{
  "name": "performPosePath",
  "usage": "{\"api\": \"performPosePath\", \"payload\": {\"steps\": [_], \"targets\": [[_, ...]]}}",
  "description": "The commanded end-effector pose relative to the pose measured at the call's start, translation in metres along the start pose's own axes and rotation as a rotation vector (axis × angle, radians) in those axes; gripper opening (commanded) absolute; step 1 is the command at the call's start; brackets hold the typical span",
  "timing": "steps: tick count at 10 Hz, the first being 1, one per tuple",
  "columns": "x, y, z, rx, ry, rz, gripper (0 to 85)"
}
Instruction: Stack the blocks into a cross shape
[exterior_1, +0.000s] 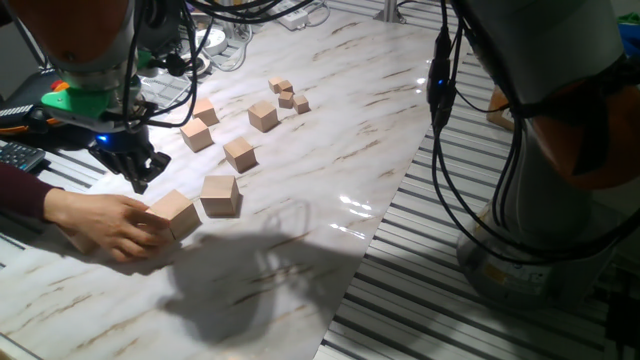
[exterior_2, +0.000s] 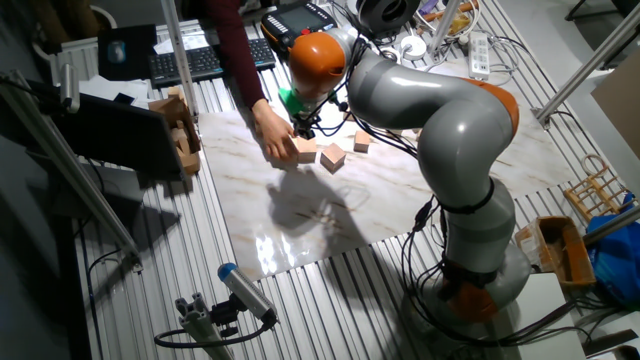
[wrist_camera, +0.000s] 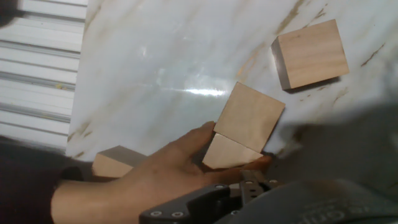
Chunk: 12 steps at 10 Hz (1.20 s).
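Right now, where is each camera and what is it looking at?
One fixed view: above the marble tabletop, looking down at an angle on the wooden blocks; shows the gripper and a person's hand.
The other fixed view: high up, looking down at the whole arm and table.
Hand view: on the gripper, looking down.
All share the hand holding a block.
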<state>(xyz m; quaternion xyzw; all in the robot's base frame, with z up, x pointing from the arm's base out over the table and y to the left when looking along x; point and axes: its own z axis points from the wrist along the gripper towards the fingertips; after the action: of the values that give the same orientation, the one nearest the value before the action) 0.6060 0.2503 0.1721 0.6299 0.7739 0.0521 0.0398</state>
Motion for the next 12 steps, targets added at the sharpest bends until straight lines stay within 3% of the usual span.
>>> {"api": "performPosePath", "payload": {"steps": [1,5,8,12], "targets": [[-0.0006,-0.0001,0.0007,0.000,0.002,-0.001,0.0],[-0.0015,0.0005,0.0016,-0.003,0.004,-0.004,0.0],[-0.0018,-0.0004,0.0001,0.016,0.005,0.014,0.0],[0.0007,-0.0001,-0.0002,0.004,0.001,0.011,0.0]]}}
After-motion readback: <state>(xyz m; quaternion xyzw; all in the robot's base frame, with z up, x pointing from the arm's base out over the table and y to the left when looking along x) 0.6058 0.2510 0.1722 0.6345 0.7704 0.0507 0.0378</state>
